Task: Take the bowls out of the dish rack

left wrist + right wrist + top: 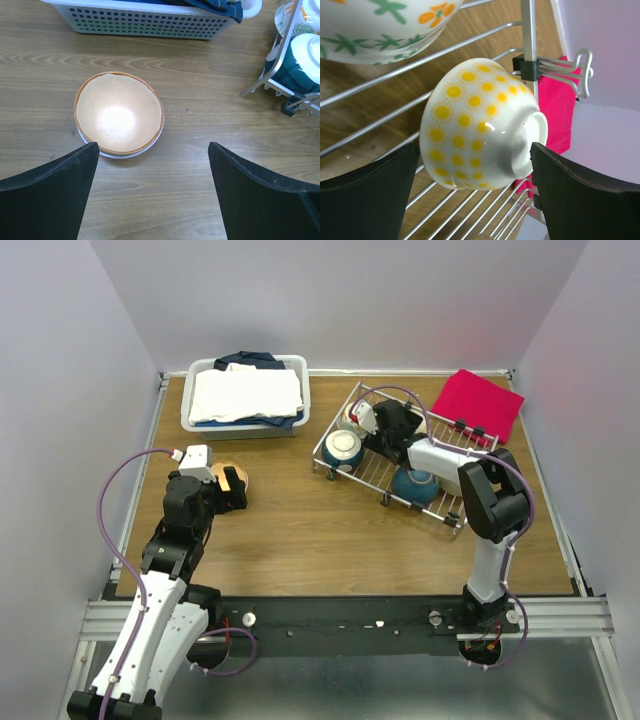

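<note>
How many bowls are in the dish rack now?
5: left teal bowl, near teal bowl, cream bowl beside it, floral bowl at the far corner, yellow-dotted bowl before the right end effector; others may be hidden.

White-and-black jointed arms (160,610), thin lilac cables (101,502), matte black wedge-shaped fingers (45,200)

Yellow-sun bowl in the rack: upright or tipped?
Tipped. The yellow-sun bowl lies on its side on the dish rack wires, foot ring showing.
</note>
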Tool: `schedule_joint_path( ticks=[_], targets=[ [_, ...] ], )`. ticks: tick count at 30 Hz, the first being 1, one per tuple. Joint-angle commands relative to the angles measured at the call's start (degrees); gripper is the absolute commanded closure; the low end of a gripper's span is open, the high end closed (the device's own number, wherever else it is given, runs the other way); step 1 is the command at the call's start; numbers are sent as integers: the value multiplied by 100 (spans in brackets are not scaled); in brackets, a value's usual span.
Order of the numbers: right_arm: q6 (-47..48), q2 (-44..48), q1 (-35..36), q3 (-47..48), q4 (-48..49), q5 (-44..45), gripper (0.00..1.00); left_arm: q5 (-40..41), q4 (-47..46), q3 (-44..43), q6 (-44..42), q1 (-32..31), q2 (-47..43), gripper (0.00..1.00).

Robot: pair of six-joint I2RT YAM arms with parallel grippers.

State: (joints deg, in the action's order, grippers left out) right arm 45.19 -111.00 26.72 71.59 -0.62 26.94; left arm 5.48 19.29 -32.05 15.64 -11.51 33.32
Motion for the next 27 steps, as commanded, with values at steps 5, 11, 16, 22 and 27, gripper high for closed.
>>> schedule_joint_path(
  ticks=[5, 11, 16, 22, 27],
  targets=[
    [166, -422, 79, -312, 484, 637, 0, 129, -118, 68, -70, -27, -10, 1],
    [104, -282, 158, -304, 467, 690, 9, 120, -136, 68, -70, -27, -1, 1],
    [192, -28, 272, -462, 572, 751, 23, 103, -136, 68, -61, -27, -19, 1],
    [341, 271, 457, -655, 800, 918, 37, 103, -136, 68, -61, -27, -36, 1],
    [341, 649, 562, -699, 836, 1033, 45, 85, -136, 59, -70, -27, -54, 1]
  ],
)
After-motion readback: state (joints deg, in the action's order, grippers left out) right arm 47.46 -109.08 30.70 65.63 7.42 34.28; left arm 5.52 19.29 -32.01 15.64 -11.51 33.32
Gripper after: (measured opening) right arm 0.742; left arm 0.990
